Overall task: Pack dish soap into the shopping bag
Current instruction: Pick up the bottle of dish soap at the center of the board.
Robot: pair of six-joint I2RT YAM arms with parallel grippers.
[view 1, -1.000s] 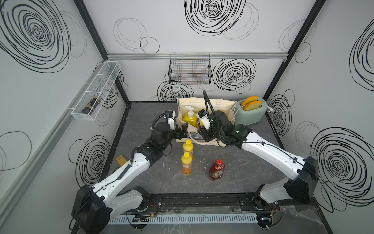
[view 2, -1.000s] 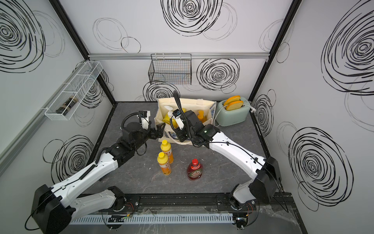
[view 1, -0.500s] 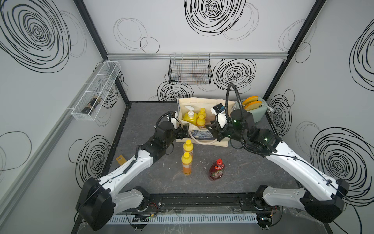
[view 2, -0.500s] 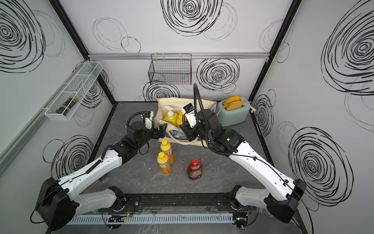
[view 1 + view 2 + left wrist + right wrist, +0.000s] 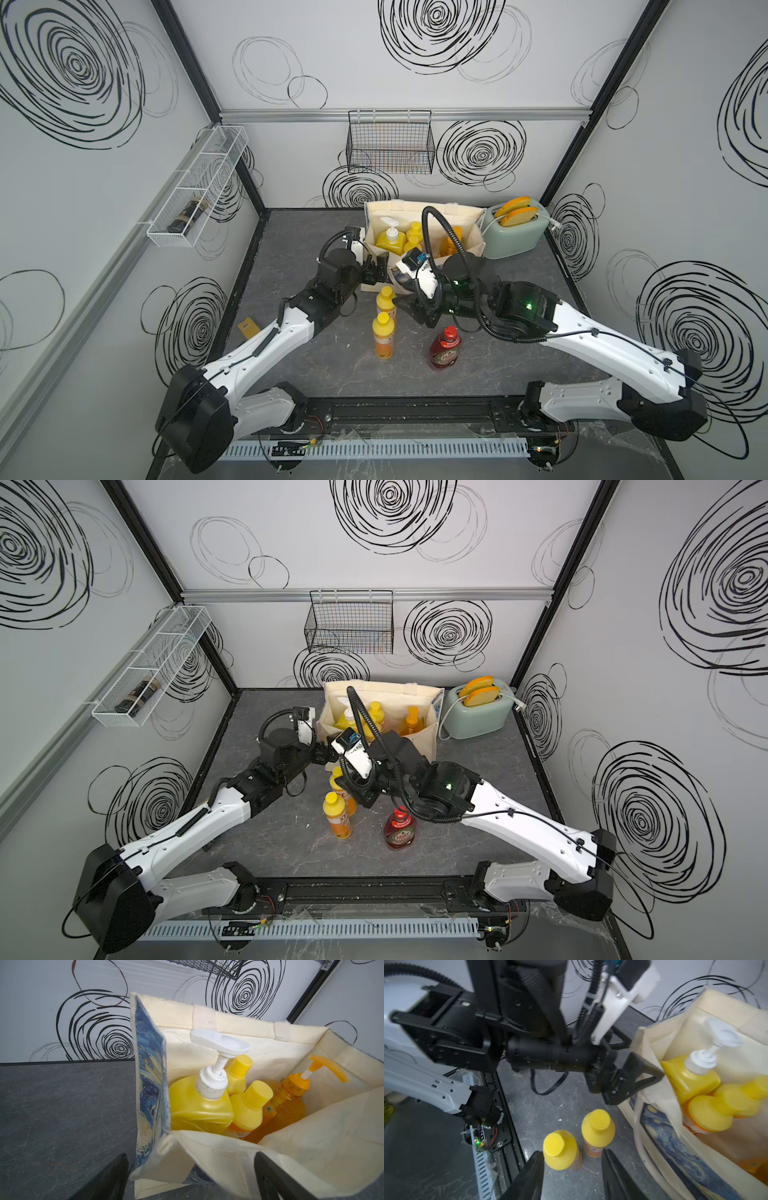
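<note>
**A:** Left gripper [image 5: 190, 1155]?
**B:** Jaws spread wide. The shopping bag [image 5: 228, 1024] has its near corner between the fingers [image 5: 104, 1178]; can't tell if they touch.
**A:** What's inside?
**B:** Straight ahead of the jaws is the yellow white-pump bottle [image 5: 199, 1105]. Beside it is the nearer small yellow bottle [image 5: 249, 1109], with the farther small yellow bottle [image 5: 239, 1076] behind. The orange pump bottle [image 5: 286, 1109] is past those.
**A:** And outside the bag?
**B:** Grey table [image 5: 62, 1115], beyond the finger next to the blue printed panel [image 5: 149, 1088].

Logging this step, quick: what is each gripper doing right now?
Left gripper: open, straddling the shopping bag's near wall.
Right gripper: open, empty, above a small yellow bottle.
</note>
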